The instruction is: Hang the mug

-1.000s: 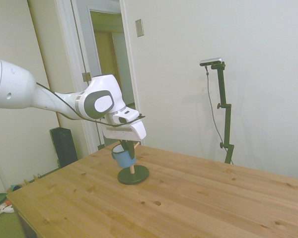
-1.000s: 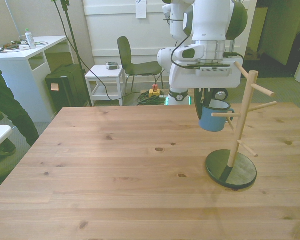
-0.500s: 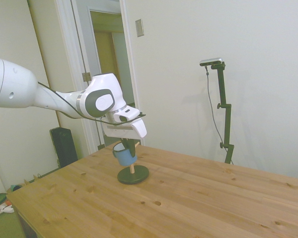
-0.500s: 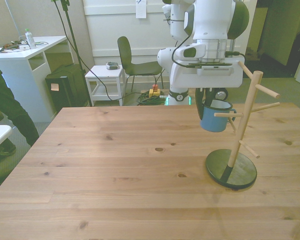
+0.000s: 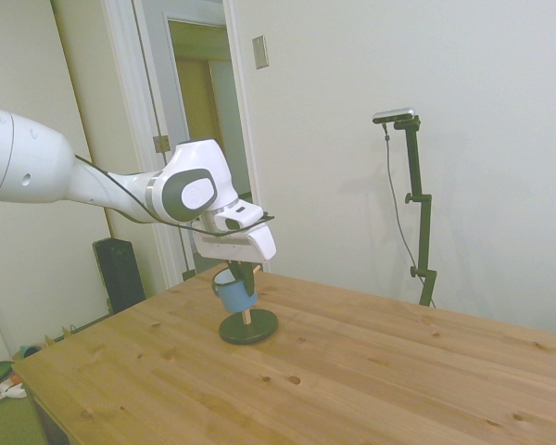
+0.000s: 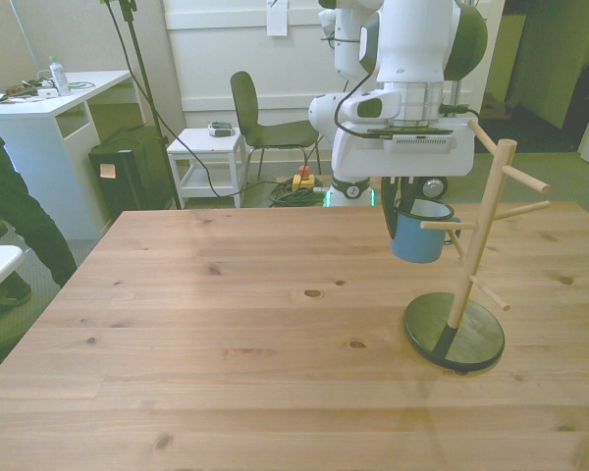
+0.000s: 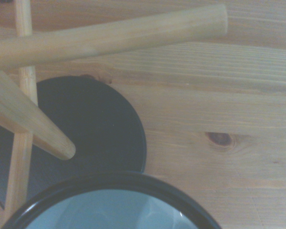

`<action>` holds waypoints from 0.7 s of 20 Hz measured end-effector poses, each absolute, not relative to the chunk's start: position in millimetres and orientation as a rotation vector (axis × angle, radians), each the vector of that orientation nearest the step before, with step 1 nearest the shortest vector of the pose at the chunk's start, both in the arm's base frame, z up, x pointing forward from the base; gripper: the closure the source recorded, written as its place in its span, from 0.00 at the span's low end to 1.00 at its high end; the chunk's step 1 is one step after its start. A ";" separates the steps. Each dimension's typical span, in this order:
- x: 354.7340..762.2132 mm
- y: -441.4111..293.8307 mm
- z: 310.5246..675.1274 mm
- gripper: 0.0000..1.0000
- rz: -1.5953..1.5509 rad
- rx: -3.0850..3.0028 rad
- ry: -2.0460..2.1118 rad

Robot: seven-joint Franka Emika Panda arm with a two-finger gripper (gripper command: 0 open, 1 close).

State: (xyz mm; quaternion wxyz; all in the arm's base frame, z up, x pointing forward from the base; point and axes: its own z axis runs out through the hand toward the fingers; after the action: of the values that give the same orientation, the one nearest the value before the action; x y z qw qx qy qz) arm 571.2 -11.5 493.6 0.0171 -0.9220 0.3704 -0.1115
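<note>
Mug (image 6: pixel 415 235) up in the air, held upright in the end effector (image 6: pixel 403 208), whose fingers come straight down from above and pinch its wall near the rim on the front view's left side. That grip makes sense: it leaves the side toward the rack free. I can't make out the handle itself, but a peg (image 6: pixel 445 226) lies across the mug's right side at rim height, so the handle looks to be at or around that peg; whether it is threaded yet, I cannot tell.

Moving right, the rack (image 6: pixel 478 234): a wooden post with pegs angled upward, so a handle slid on should settle toward the post and stay. Its dark round base (image 6: pixel 454 335) sits flat on the worktop (image 6: pixel 226 324), well below the mug.

From the wrist, the mug's dark rim (image 7: pixel 119 183) and pale inside fill the near edge, with two pegs crossing above the base (image 7: pixel 95 124).

My read: this is the threading step, late in the task. Next calls for easing the mug along the peg, lowering until the handle bears, then letting go. Risk: nudging the light rack sideways.
</note>
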 end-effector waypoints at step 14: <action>572.9 -14.4 494.9 1.00 -0.352 -2.854 1.159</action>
State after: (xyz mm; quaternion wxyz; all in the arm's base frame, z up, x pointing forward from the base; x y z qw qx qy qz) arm 572.9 -14.4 494.9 0.0205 -0.9203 0.3738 -0.1134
